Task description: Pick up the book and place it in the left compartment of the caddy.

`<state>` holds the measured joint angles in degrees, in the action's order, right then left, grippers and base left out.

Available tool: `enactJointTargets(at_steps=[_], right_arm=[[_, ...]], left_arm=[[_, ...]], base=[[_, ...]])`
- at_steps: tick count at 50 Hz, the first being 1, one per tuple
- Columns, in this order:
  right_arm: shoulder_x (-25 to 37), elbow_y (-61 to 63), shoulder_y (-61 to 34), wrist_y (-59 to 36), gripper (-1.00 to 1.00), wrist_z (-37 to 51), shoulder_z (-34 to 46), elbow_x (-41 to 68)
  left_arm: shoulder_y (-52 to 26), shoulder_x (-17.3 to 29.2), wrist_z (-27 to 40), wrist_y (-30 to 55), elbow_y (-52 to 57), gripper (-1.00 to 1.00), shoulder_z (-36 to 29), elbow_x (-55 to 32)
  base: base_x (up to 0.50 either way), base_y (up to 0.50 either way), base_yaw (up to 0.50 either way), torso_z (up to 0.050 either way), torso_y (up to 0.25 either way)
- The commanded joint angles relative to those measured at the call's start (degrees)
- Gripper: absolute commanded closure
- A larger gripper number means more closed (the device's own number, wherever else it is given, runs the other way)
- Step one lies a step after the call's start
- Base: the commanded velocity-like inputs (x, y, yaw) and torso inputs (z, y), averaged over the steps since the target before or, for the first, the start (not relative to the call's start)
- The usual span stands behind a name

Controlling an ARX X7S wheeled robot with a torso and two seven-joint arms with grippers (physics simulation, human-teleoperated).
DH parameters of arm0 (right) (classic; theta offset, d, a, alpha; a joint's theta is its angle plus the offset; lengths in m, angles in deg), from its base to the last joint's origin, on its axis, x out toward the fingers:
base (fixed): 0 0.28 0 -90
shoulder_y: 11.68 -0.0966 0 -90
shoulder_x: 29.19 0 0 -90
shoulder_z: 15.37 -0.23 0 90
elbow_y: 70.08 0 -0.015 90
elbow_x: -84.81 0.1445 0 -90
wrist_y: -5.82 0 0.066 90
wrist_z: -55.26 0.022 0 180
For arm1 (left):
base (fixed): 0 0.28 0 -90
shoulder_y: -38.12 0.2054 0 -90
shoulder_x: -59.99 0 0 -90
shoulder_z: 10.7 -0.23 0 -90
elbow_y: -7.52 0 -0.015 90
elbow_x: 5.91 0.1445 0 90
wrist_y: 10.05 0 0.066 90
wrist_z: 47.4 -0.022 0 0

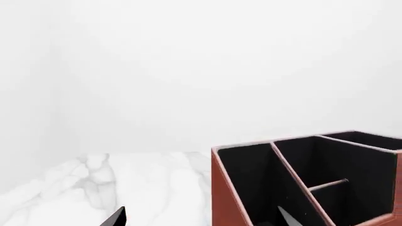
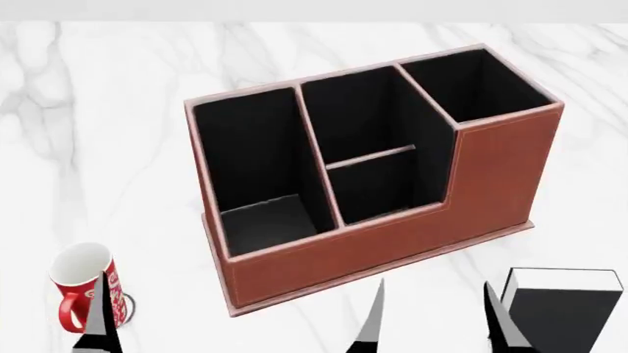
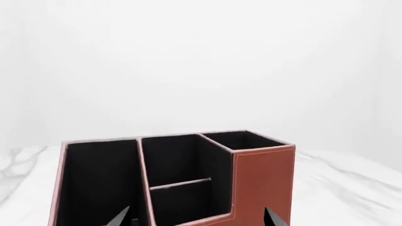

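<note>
The book (image 2: 561,312) stands upright just right of the right gripper (image 2: 437,316), whose fingers are spread and empty. Thin, stiff, probably light and smooth-covered, it likely wants pinching across an edge. The caddy (image 2: 393,243) stands ahead.

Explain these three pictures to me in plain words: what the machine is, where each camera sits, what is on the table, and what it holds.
These are simulator renders of a two-armed wheeled robot. One camera sits on its head looking down; the other two ride near each arm's gripper. On the marble table stands the caddy, a reddish-brown organiser with four black bays; the left compartment is the long one. The book stands upright in front of it, beside the open right gripper. A red mug stands at the near left, behind a finger of the left gripper. Nothing is held.
</note>
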<state>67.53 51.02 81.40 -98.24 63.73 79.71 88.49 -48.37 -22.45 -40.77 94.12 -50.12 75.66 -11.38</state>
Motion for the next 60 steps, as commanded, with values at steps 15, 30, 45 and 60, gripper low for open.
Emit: enactJointTargets(at_steps=[15, 30, 45, 60], right_arm=[[2.80, 16.79, -1.39, -11.80, -1.00, 3.47, 1.35, -1.44], [4.07, 17.06, -1.73, -11.70, -1.00, 4.09, 2.87, -2.51], [4.10, 16.74, -1.35, -10.89, -1.00, 4.36, 2.51, -0.50], [4.38, 16.67, -1.57, -11.46, -1.00, 5.02, 2.33, 0.63]], left_arm=[[-0.37, 2.72, 2.23, 9.86, 17.83, -1.00, 1.39, -3.77], [-0.31, 3.52, 2.74, 9.32, 17.69, -1.00, 0.97, -4.18], [-0.20, 3.97, 3.22, 9.18, 17.97, -1.00, 1.50, -6.06], [0.18, 4.63, 3.11, 9.14, 18.62, -1.00, 2.10, -8.71]], base=[[0.00, 0.00, 0.00, 0.000, 0.000], [0.30, 0.00, 0.00, 0.000, 0.000], [0.45, 0.00, 0.00, 0.000, 0.000], [0.00, 0.00, 0.00, 0.045, 0.001]])
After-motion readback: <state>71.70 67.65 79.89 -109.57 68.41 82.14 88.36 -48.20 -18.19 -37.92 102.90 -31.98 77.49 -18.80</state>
